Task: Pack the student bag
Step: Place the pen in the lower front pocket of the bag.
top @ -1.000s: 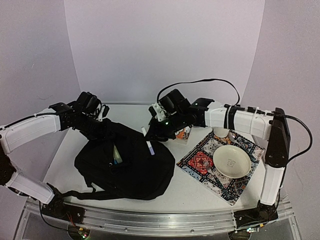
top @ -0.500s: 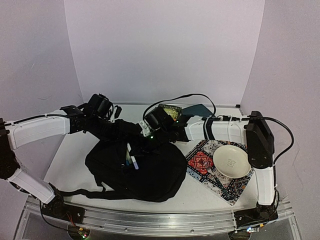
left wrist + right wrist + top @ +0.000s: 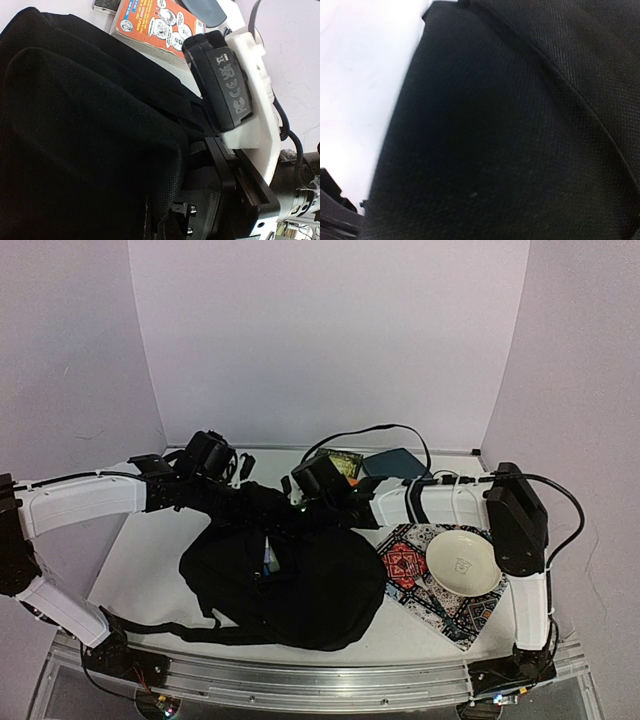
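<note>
Bag point(image 3: 310, 590): pinching rim with closed left gripper point(image 3: 245, 505), reaching inside with right gripper point(image 3: 292, 516), grip untellable; next needing clean withdrawal.

Student bag point(image 3: 85, 150) fills most of the view: black woven fabric bulging in two rounded folds, w/ a strap or seam edge along its far side. Beyond it, on the far part of the white table point(image 3: 75, 6), lies an orange booklet point(image 3: 155, 22) w/ cartoon figs, right at the bag's edge. A dark grey-teal item point(image 3: 202, 11) overlaps the booklet's right end. R arm's cam module point(image 3: 225, 82), a black box in a white bracket w/ CE marks, sits just above the fabric. Black mount parts point(image 3: 225, 200) below it press against the bag. A black cable point(image 3: 286, 125) runs in front of the lavender wall point(image 3: 295, 45).
</note>
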Available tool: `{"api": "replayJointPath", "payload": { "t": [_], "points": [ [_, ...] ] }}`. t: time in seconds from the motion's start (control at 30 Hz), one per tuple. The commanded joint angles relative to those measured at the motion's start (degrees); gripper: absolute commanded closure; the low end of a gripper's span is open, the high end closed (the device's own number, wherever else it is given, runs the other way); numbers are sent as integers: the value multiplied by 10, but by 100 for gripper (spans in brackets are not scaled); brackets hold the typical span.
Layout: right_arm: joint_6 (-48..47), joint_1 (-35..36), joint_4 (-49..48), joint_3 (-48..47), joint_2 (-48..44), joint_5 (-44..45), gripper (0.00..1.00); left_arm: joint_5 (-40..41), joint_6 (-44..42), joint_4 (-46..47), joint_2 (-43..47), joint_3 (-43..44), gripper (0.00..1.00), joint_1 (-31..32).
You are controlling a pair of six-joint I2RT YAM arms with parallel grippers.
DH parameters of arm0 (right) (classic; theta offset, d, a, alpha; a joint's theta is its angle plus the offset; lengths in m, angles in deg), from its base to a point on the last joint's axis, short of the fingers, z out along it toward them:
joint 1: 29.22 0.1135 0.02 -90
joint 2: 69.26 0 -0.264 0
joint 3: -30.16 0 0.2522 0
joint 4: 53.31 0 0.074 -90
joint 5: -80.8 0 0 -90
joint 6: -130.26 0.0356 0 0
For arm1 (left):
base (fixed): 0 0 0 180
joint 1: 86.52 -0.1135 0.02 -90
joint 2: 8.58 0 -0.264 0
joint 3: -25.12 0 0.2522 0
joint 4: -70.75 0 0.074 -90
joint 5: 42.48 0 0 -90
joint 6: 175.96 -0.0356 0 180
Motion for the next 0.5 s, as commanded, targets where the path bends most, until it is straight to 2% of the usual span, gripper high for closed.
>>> {"api": "replayJointPath", "payload": {
  "t": [0.0,0.07,0.17,0.3,0.47],
  "points": [
    [13,-4,-44,-10,-9,24,74,-22,10,69,11,27,100,4],
    [9,-3,-48,-5,-9,19,66,-17,7,71,12,24,98,4],
    [-4,-2,-52,14,-23,20,59,6,2,72,21,17,88,4],
    [-35,-2,-52,58,-62,35,53,45,-6,71,40,4,73,2],
    [-88,-2,-31,100,-114,50,48,87,-13,55,77,-16,62,0]
  ]
}}
